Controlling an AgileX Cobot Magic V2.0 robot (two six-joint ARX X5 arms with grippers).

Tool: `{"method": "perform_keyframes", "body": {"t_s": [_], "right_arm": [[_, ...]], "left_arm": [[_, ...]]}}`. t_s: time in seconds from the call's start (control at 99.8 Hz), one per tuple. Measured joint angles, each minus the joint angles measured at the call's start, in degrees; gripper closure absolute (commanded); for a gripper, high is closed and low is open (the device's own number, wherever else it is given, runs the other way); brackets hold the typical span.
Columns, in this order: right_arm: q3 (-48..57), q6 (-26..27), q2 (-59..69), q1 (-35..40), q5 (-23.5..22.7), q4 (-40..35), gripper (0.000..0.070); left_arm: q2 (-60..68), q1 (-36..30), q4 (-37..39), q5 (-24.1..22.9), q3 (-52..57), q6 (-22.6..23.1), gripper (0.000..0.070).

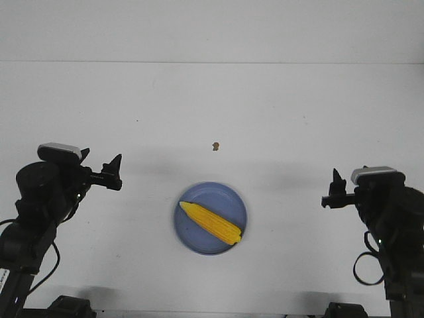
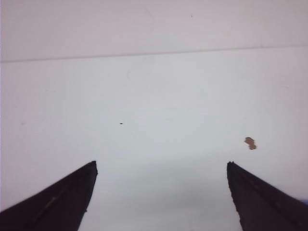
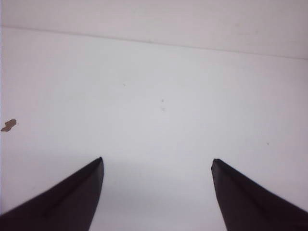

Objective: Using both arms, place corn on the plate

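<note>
One corn (image 1: 211, 222) is being recorded as lying diagonally across the plate (image 1: 228, 195), its pointed tip toward the plate's left rim and its blunt end toward the right rim nearest the robot; the whole cob is being carried by the dish, with nothing of it seen touching the table (image 1: 278, 112). The plate is being shown on the table between the two arms, near the edge closest to the robot. The left gripper (image 1: 111, 171) is being held well apart from the plate on its left, raised, with the fingers spread wide and nothing between them, as is being confirmed in the left wrist view, where only bare table and a small brown speck (image 2: 250, 142) are being seen past the gripper (image 2: 161, 166). The right gripper (image 1: 334, 189) is being held likewise well apart on the right, spread wide and gripping nothing (image 3: 157, 161). The speck is being noted on the table beyond the plate (image 1: 215, 146). By judgement, the placing is being counted as done: corn seated, both grippers released and clear. Nothing further is being judged outstanding, save perhaps a return of the arms to rest.
</note>
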Motion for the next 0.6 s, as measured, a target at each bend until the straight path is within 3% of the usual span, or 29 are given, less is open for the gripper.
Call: {"method": "perform_keyframes", "body": {"t_s": [0.15,0.27,0.431,0.601], "right_arm": [[-7.45,0.92,-7.91,0.02,-0.04,0.9,0.0223],[-11.28,1.38,-12.44,0.02,-1.05,1.33,0.0223],[-15.39,2.56,-16.35,0.04,-6.97,4.33,0.023],[-16.5,4.35,-16.72,0.13,-7.21,6.64,0.023]], "left_arm": [[-7.34,0.07,1.4,-5.09,-9.73,-1.4,0.0157],[-12.61,0.09,1.68,-5.42,-17.07,-1.95,0.0157],[-18.4,0.09,1.62,-5.42,-20.57,-2.21,0.0157],[-22.64,0.09,2.16,-5.42,-20.5,-2.21,0.016]]}}
